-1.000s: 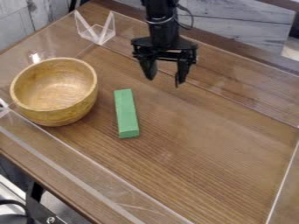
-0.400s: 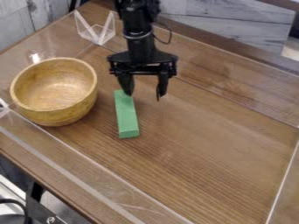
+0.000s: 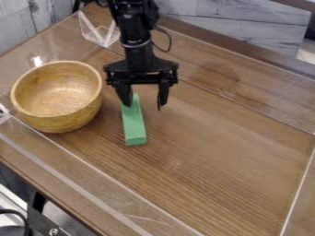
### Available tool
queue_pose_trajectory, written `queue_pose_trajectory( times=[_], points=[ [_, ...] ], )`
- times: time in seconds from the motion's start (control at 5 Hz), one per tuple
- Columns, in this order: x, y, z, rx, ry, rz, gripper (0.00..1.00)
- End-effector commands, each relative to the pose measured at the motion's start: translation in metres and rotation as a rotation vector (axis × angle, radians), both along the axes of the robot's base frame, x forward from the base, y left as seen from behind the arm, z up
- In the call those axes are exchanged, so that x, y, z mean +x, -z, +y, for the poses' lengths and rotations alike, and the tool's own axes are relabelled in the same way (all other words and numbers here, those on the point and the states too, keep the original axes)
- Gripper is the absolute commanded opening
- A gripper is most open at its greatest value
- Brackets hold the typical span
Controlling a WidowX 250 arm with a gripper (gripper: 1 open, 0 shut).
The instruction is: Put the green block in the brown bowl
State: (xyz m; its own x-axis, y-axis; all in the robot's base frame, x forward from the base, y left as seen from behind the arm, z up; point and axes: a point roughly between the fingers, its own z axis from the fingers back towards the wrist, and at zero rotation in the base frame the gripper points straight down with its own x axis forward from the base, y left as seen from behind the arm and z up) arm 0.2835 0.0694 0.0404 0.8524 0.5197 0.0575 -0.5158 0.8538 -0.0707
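Note:
The green block (image 3: 133, 126) lies flat on the wooden table, a narrow bright bar running toward the camera, just right of the brown bowl (image 3: 55, 94). The bowl is round, light wood, with nothing inside. My gripper (image 3: 139, 96) hangs pointing straight down over the far end of the block. Its black fingers (image 3: 113, 99) stand wide open on either side of that end, with nothing held between them. The block's far tip is partly hidden behind the gripper.
A clear plastic stand (image 3: 99, 29) sits at the back left, behind the arm. A low transparent rim (image 3: 74, 180) runs along the table's front edge. Bare wood stretches to the right of the block.
The gripper has moved left and toward the camera, sinking from the bare wood at the back to a spot over the block's far end. Its wrist has rolled somewhat. Block and bowl are unmoved.

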Motion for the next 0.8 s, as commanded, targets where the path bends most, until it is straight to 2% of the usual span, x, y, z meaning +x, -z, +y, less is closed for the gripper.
queue_pose_trajectory(
  times=[0.0,0.6],
  points=[
    [0.003,-0.016,0.007,0.028,-0.03,-0.064,1.0],
    [-0.006,0.0,0.007,0.029,-0.092,-0.038,1.0]
  ],
)
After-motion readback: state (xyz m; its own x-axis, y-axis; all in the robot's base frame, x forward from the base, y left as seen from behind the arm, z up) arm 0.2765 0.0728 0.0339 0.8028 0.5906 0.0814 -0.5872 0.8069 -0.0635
